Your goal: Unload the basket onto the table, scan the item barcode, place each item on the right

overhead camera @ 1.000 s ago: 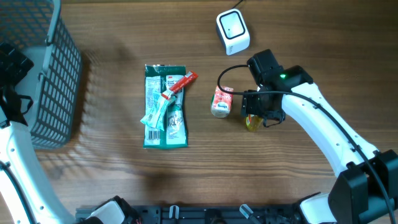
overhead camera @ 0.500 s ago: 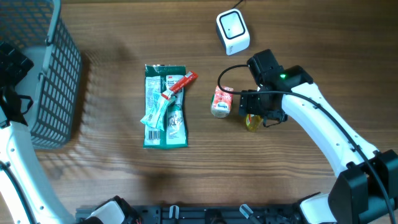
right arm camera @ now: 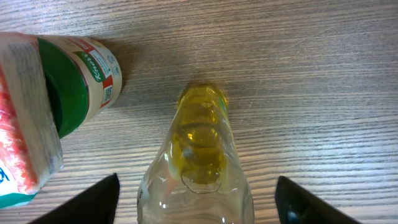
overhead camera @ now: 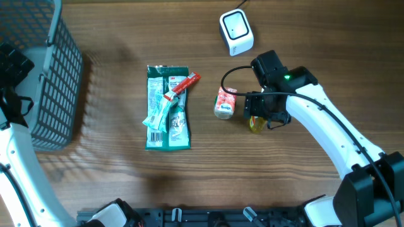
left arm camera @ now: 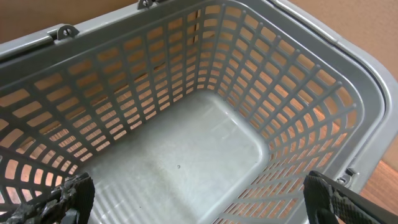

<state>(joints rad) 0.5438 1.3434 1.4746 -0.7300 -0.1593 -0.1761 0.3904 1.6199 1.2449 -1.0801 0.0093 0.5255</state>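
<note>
While hanging wide open and empty over the basket [left arm camera: 292,99] at far left, leaves the left gripper [left arm camera: 205,198] well apart from the goods. Finds the yellow bottle [right arm camera: 199,149] standing just right of the jar [right arm camera: 93,68], straight below the nearer right gripper [right arm camera: 198,198], spread open across its long axis, gripping nothing.

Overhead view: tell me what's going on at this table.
The right end effector hangs open over a small yellow bottle, straddling it without gripping. A green-lidded jar lies just beside the bottle. The white scanner sits further up the table, and no item is in front of it yet. The left end effector is open above the grey basket, handling nothing.
</note>
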